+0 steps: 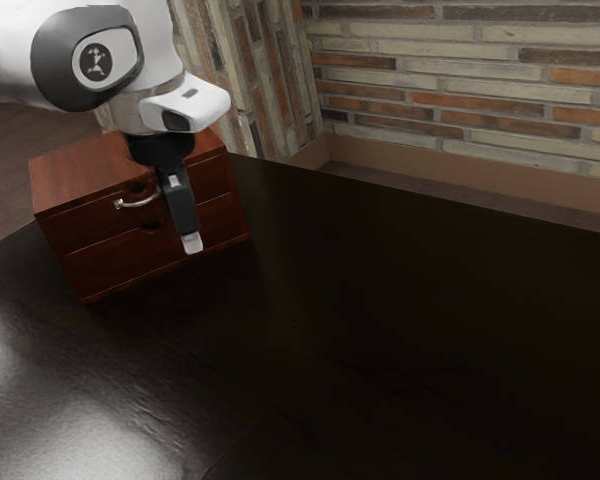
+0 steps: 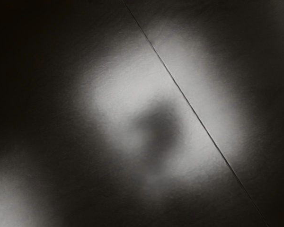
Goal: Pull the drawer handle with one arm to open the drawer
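The black gripper (image 1: 190, 241) hangs from the white wrist and points straight down, its pale lower end level with the lower part of the cabinet front. It shows as one narrow black shape, so I cannot tell whether it is open or closed, and nothing can be seen held in it. Just beside the gripper, on the side toward the exterior view's left and a little above its tip, is the drawer handle (image 1: 136, 200), a curved silver bar on the front of the upper drawer (image 1: 90, 222). The handle's near end runs right up to the gripper's black body; whether the two touch cannot be told. That drawer belongs to a small reddish-brown wooden cabinet (image 1: 80, 175), which stands directly behind the gripper, with a lower drawer (image 1: 130, 258) beneath. Both drawer fronts look level with each other and with the cabinet's face. The arm (image 1: 85, 55), white with a grey joint cap, comes in above the cabinet from the upper left of the exterior view. Under the gripper and spreading away from it lies the dark, glossy table (image 1: 380, 330); in the wrist view its surface carries a soft pale sheen around a dim blurred patch, and a thin straight seam (image 2: 189, 106) crosses it. Far beyond the gripper, past the table's back edge, stands a brick wall (image 1: 460, 80) with a plain skirting board (image 1: 480, 170), and a brick pillar (image 1: 250, 70) rises just behind the cabinet.
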